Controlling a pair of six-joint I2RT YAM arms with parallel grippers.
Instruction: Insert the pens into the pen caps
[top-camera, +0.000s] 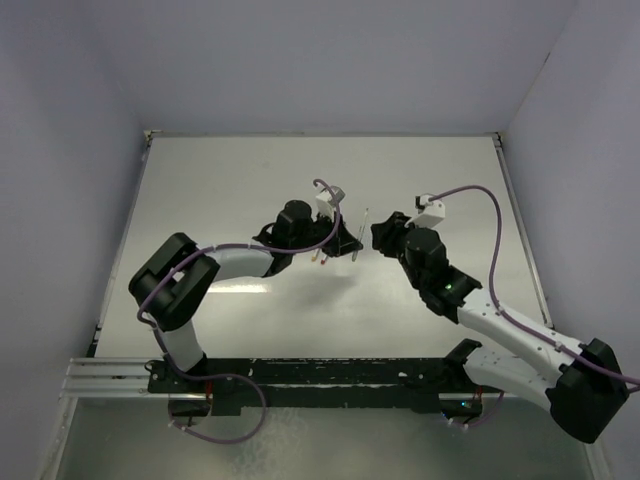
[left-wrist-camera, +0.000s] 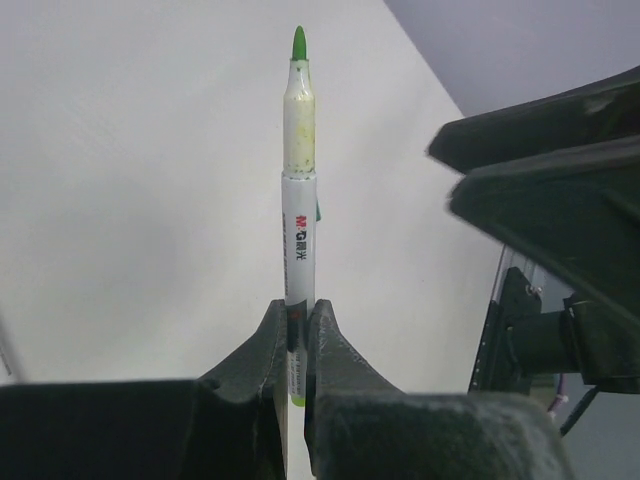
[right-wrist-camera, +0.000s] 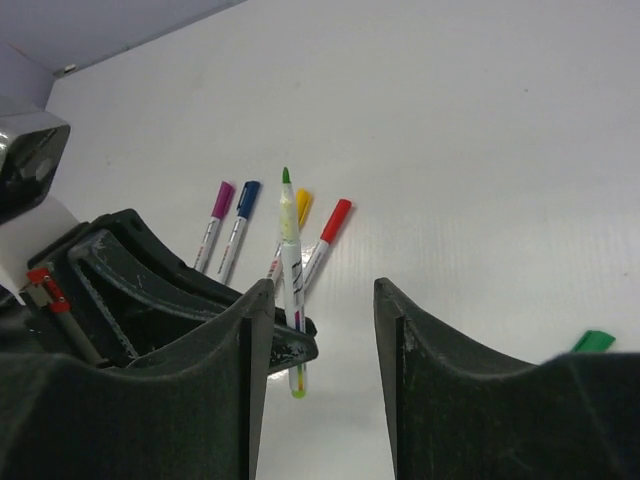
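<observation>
My left gripper (left-wrist-camera: 300, 318) is shut on a white pen (left-wrist-camera: 299, 190) with a bare green tip, held by its lower barrel and pointing away from the wrist. In the top view this pen (top-camera: 363, 235) hangs between both grippers above mid-table. My right gripper (right-wrist-camera: 322, 290) stands open just beside the held pen (right-wrist-camera: 291, 270), with nothing between its fingers. On the table behind lie pens wearing a purple cap (right-wrist-camera: 221, 198), a blue cap (right-wrist-camera: 247, 197), a yellow cap (right-wrist-camera: 303, 208) and a red cap (right-wrist-camera: 336, 219). A loose green cap (right-wrist-camera: 593, 341) peeks out behind my right finger.
The capped pens (top-camera: 320, 258) lie in a small fan under the left gripper (top-camera: 352, 243). The right gripper (top-camera: 383, 235) faces it closely. The white table (top-camera: 220, 190) is walled at the back and both sides.
</observation>
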